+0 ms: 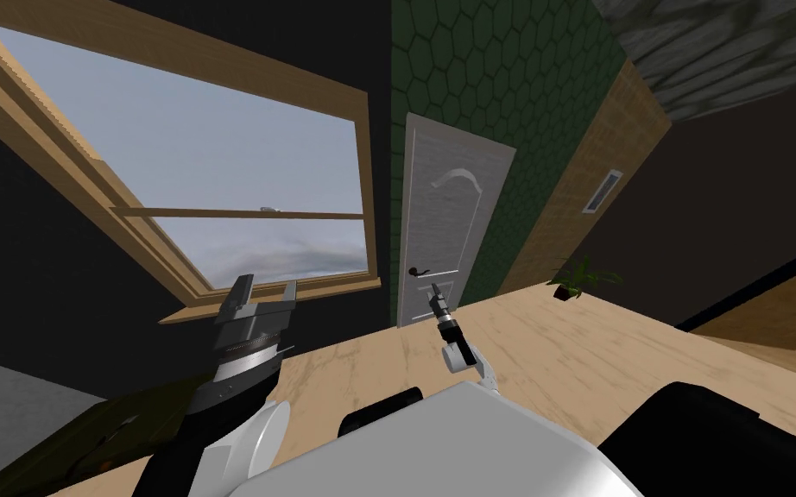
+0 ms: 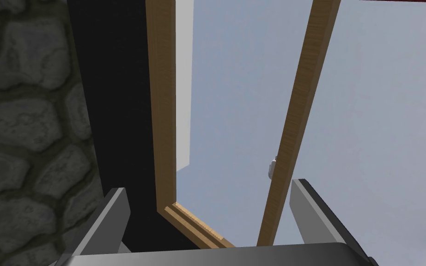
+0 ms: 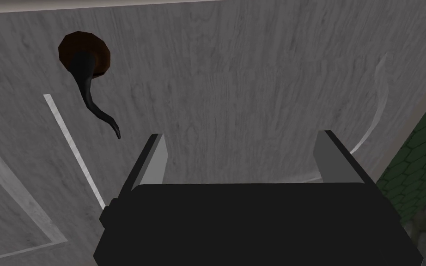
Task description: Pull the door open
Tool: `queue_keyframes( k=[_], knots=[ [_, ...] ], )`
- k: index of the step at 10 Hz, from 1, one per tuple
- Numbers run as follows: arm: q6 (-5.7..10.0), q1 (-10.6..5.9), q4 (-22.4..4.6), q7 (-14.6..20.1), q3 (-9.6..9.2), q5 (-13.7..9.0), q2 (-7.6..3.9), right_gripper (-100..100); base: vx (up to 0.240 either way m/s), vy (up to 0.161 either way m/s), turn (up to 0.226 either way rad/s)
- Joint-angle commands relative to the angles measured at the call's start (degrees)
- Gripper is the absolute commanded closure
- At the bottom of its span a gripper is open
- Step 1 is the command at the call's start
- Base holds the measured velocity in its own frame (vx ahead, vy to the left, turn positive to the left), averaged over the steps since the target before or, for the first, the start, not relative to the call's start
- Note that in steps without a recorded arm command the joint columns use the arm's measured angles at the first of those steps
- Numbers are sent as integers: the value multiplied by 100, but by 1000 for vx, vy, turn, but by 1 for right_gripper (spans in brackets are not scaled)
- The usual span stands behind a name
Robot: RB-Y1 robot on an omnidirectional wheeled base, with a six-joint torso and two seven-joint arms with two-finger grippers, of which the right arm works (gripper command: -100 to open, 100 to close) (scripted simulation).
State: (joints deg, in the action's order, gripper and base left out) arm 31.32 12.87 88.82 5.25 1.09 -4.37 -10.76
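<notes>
A light grey panelled door (image 1: 452, 224) stands shut in the green hexagon-tiled wall, with a dark curved lever handle (image 1: 420, 272) at its left side. My right gripper (image 1: 433, 301) reaches toward the door just right of and below the handle. In the right wrist view the door (image 3: 253, 83) is close, and the dark lever (image 3: 92, 99) on its round rosette lies beside the left finger, untouched. The right gripper (image 3: 240, 157) is open with nothing between its fingers. My left gripper (image 1: 262, 295) is raised by the window, open and empty (image 2: 209, 208).
A large wood-framed window (image 1: 215, 173) fills the dark wall left of the door. A small potted plant (image 1: 573, 283) stands on the wooden floor by the wall to the right of the door. A dark low object (image 1: 716, 440) lies at my left.
</notes>
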Motion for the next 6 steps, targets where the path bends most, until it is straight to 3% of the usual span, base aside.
queue_keyframes(
  k=[1, 6],
  knots=[
    [59, -67, -286, 26, 7, 1, -63, -100, 78, -54, 96],
    [141, -228, -967, 66, 28, 1, -179, -100, 56, -44, 54]
  ],
)
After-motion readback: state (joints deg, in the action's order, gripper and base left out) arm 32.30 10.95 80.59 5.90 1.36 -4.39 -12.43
